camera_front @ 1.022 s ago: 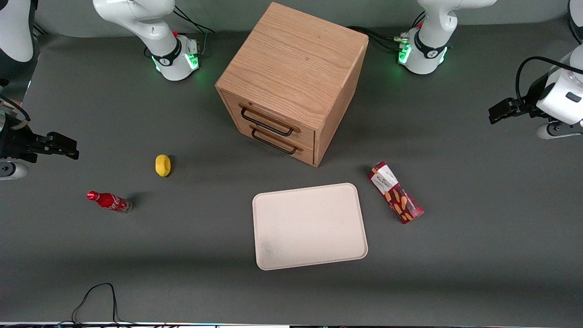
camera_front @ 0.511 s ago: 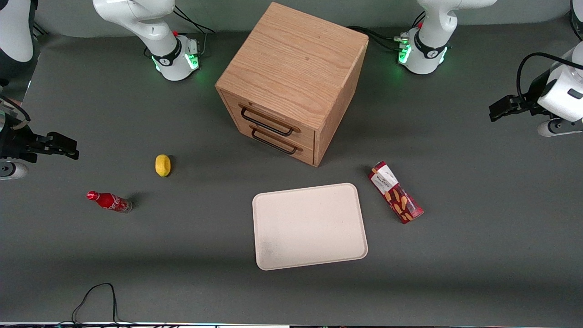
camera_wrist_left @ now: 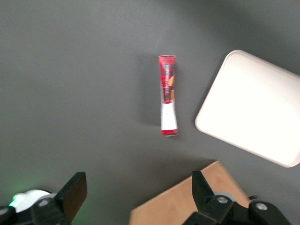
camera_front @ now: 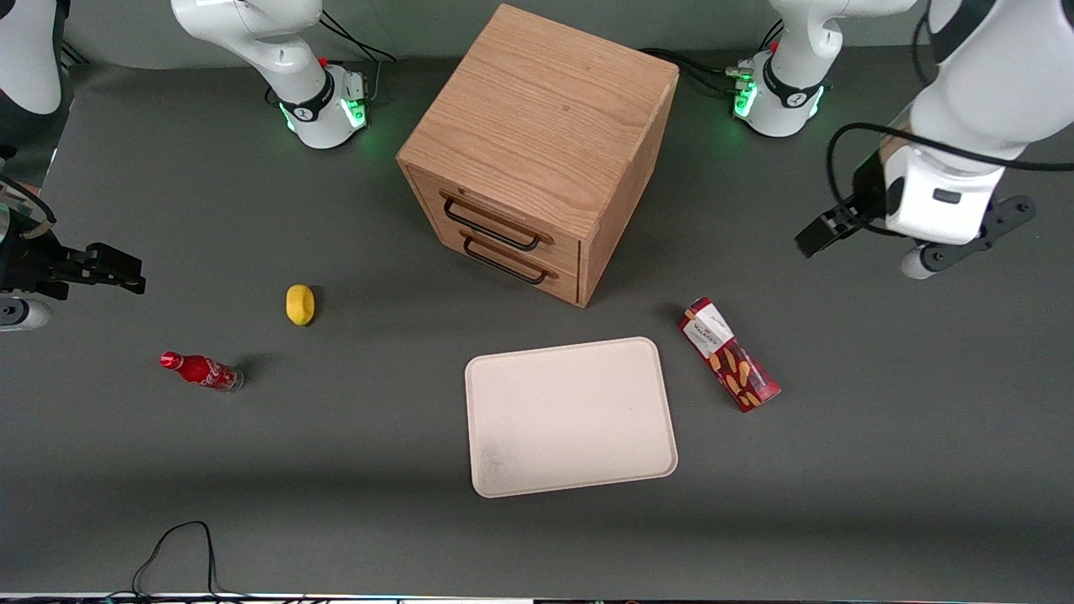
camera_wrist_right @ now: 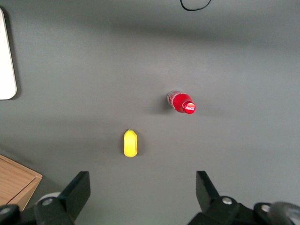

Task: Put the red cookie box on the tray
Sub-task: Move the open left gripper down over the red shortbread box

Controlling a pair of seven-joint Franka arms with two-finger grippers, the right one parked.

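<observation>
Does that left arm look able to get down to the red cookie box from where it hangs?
Probably yes: the pincer hangs open above bare table near the red cookie box, nothing between them.

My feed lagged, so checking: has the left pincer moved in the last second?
Yes. In the front view the pincer has swung in from the table's edge toward the cabinet and now hangs open above the table, farther from the camera than the box.

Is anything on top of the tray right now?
Nothing lies on the tray. The red cookie box lies beside it on the table, untouched. The gripper hangs open above the table, apart from the box.
</observation>
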